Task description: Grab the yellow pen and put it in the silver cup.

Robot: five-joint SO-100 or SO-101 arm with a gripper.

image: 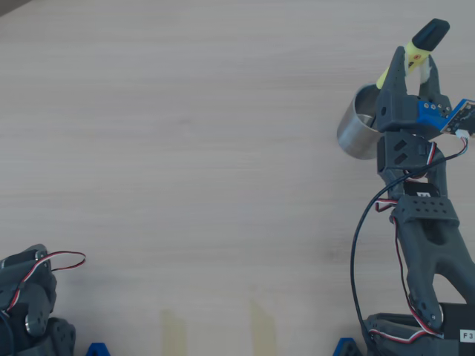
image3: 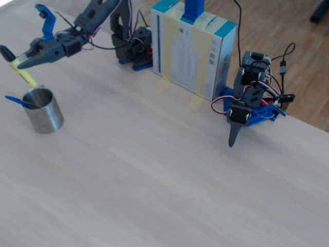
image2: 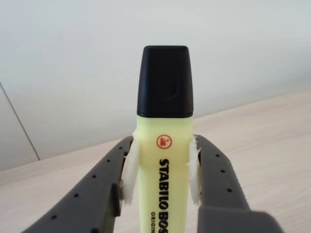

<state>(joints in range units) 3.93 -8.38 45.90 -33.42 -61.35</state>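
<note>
Wrist view showed my gripper (image2: 163, 179) clamped on the yellow pen (image2: 163, 170), a Stabilo Boss highlighter, its pale barrel pinched between my two dark fingers (image2: 102, 184) with white padding pressed against each side. The black cap (image2: 164, 81) stood above my fingertips, and the black lettering ran along the flat face of the barrel.

From the overhead view, my gripper (image: 413, 68) held the highlighter (image: 415, 53) near the right edge of the wooden table (image: 185, 148), with the capped end pointing away from my base and the barrel tilted. The silver cup (image: 358, 126) stood upright just beside and partly beneath my wrist, its rim open.

The fixed view put my gripper (image3: 20, 63) above and slightly behind the steel cup (image3: 45, 112), with the highlighter (image3: 18, 67) slanting down so that its lower end came close to the cup's rim; I could not tell whether it touched. A thin blue pen (image3: 18, 101) leaned out of the cup. A second arm (image3: 247, 103) sat folded beside a cardboard box (image3: 193, 49), well apart from the cup.
</note>
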